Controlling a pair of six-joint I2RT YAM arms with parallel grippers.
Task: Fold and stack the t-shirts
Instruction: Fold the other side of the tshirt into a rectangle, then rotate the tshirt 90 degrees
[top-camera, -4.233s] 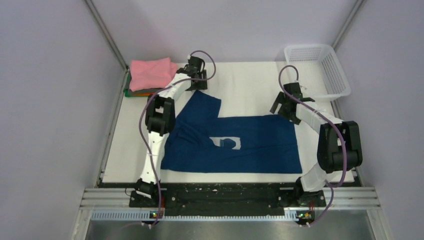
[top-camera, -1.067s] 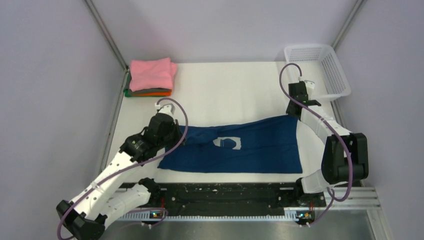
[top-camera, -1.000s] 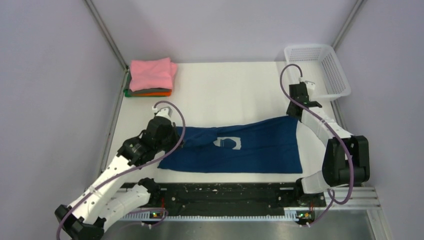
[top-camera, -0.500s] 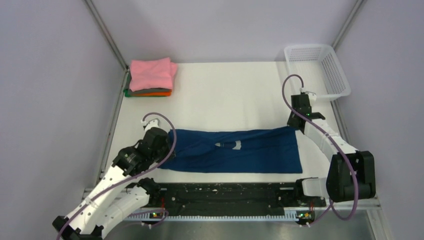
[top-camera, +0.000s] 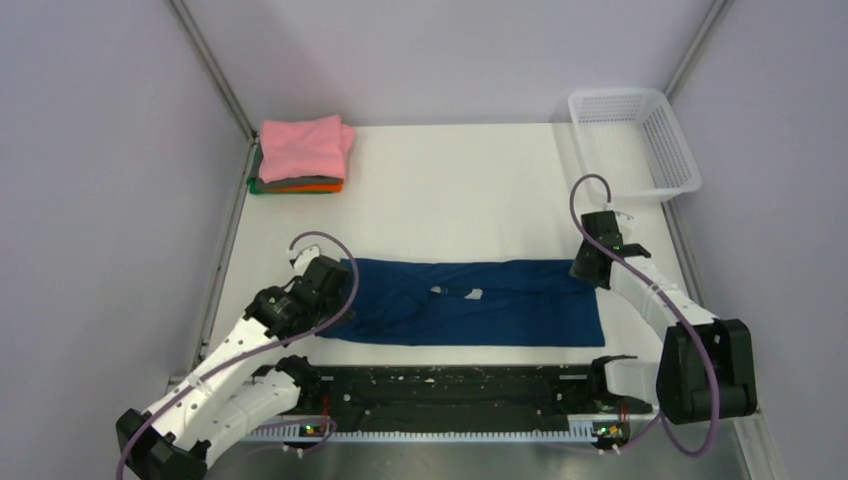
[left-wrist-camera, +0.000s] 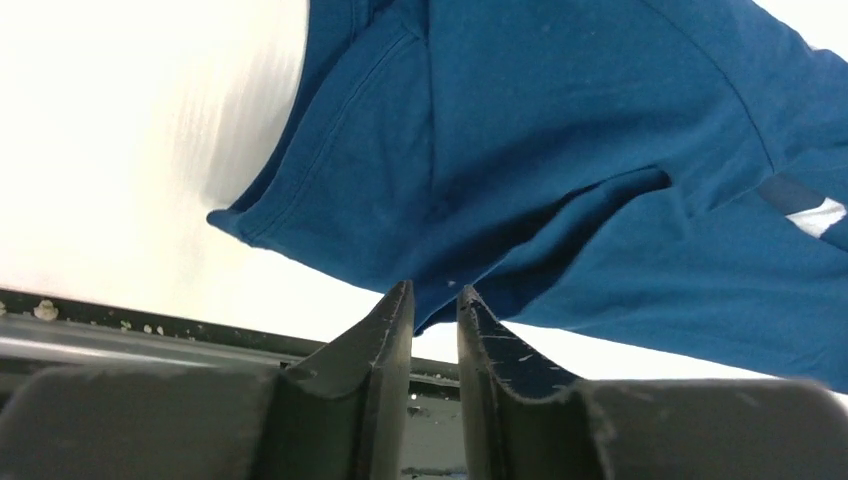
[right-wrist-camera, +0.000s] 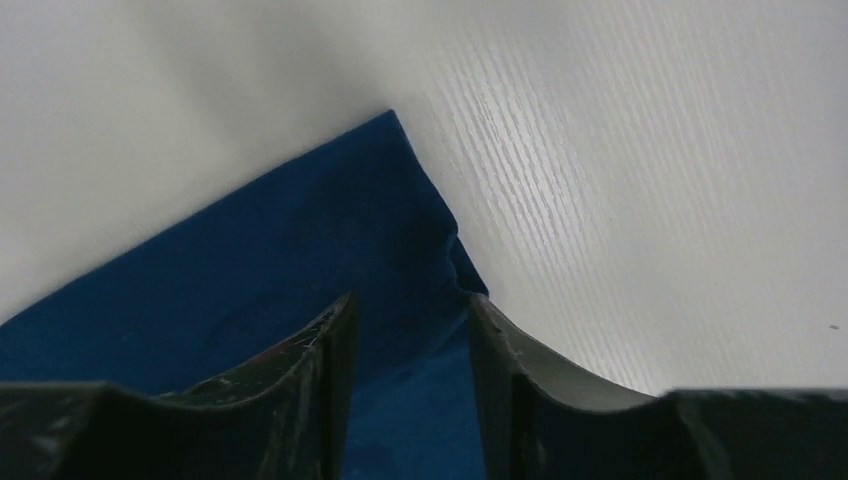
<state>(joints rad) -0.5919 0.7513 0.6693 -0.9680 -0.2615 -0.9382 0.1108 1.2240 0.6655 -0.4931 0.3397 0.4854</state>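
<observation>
Navy t-shirt (top-camera: 500, 305), left end effector (left-wrist-camera: 433, 300) clamping hem (right end effector (right-wrist-camera: 405, 310) astride)

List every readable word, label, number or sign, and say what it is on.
None can be read.
The white print on the navy t-shirt shows only as a small patch, with no legible letters.
</observation>
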